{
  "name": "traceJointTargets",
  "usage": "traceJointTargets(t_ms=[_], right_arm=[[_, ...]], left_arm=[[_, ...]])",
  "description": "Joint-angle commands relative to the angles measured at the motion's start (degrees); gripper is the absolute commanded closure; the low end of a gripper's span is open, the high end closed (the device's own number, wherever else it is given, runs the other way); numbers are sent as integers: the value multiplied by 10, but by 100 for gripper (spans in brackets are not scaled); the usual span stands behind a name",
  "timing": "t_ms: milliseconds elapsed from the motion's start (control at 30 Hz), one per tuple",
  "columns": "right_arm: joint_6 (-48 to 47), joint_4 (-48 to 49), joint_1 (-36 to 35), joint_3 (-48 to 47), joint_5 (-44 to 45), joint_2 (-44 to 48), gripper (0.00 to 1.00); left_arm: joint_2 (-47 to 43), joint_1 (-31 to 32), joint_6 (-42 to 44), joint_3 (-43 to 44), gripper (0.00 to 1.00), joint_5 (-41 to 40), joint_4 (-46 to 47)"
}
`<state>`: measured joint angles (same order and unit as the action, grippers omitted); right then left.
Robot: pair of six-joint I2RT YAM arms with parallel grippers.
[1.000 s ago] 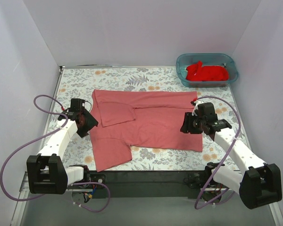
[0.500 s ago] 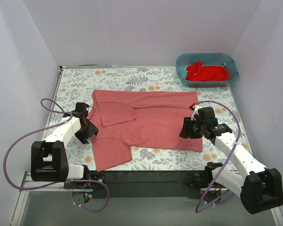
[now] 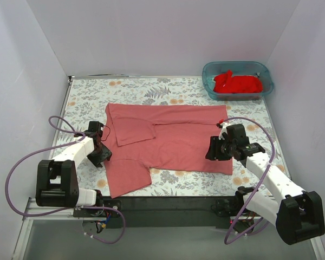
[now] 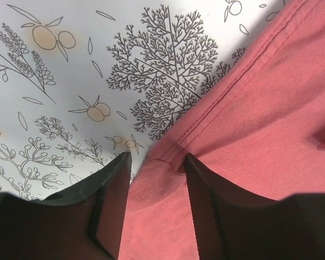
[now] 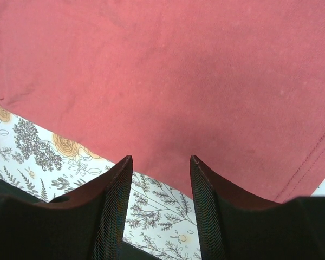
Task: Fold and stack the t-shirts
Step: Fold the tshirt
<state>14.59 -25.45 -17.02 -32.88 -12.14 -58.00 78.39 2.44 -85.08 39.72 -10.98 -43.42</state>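
Note:
The dusty salmon-red t-shirt (image 3: 173, 141) lies spread on the floral table, one sleeve folded over its chest. My left gripper (image 3: 101, 150) is down at the shirt's left edge. In the left wrist view my left gripper (image 4: 157, 162) is open, its jaws astride the stitched hem of the shirt (image 4: 271, 108). My right gripper (image 3: 211, 149) hovers over the shirt's right part. In the right wrist view my right gripper (image 5: 161, 162) is open and empty over the edge of the shirt (image 5: 162, 70). The brighter red t-shirt (image 3: 237, 83) lies crumpled in the tub.
The teal plastic tub (image 3: 208, 73) stands at the far right corner. The floral table cover (image 3: 86, 92) runs up to white walls on three sides. Purple cables loop beside both arms.
My left gripper has moved toward the near edge and lowered onto the shirt's left hem. My right gripper has shifted slightly nearer over the shirt's right part.

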Motion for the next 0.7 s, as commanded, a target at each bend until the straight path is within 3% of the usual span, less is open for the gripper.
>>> traceJointTargets(t_ms=[0,100,133,300,433,667], right_arm=[[-8,15,-3,1,5,-1,47],[-7,3,-2,-2,33,1,47],[-7,-13,-2,-8,51,1,46],[11,-71,8,-22,107,-7,32],[20,-117,54,-27,119,-12,27],[45,-180,138,-40,94,-44,31]], left_arm=[[19,0,1,-39,59,-22,43],[21,0,9,-38,69,-20,44],[20,0,9,-37,77,-19,44],[12,0,15,-40,99,-11,51],[-1,0,22,-44,100,-3,59],[-25,0,38,-53,100,1,76]])
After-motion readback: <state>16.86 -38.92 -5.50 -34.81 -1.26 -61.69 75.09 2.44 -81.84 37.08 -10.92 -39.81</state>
